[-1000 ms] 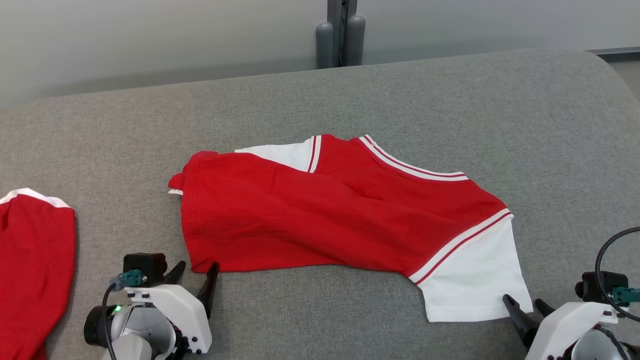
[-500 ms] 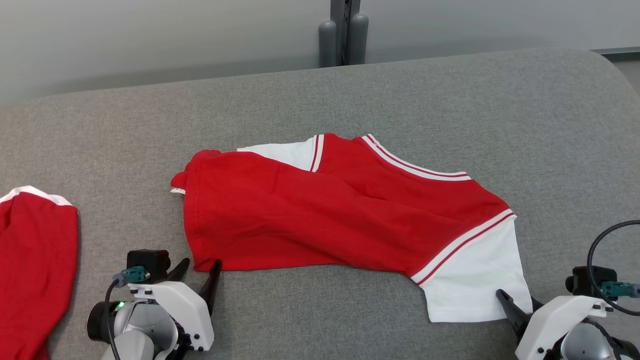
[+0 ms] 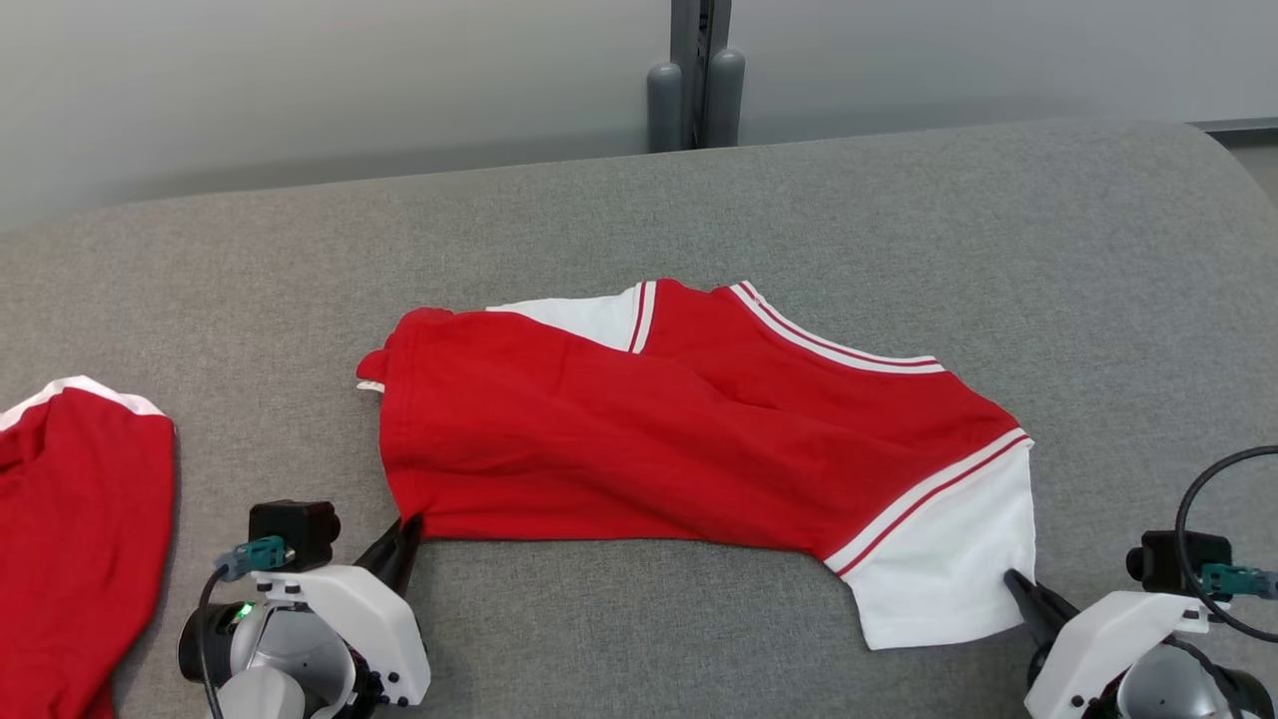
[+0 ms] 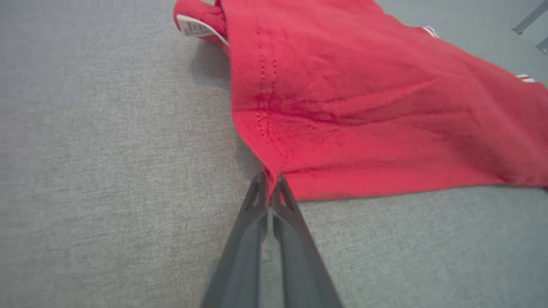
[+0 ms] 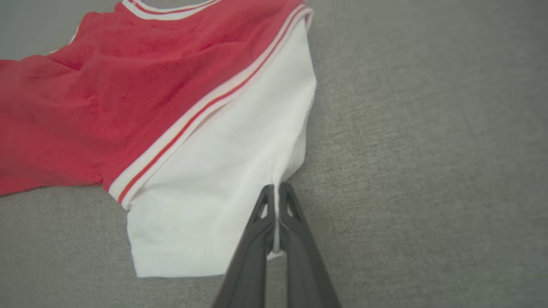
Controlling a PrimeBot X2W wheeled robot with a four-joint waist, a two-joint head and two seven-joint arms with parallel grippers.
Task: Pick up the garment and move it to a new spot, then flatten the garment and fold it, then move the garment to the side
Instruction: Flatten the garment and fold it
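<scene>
1. The garment (image 3: 649, 439) lay rumpled mid-way across the grey padded surface (image 3: 899, 220).
2. The left gripper (image 3: 407, 526), low at the near left, angled forward, its fingers pinched together on the red hem corner.
3. The right gripper (image 3: 1016, 582), low at the near right, nipped the white sleeve's edge.

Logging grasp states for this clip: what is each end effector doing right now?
Left end effector: closed on a red hem corner of the garment.
Right end effector: closed on its white sleeve.
</scene>
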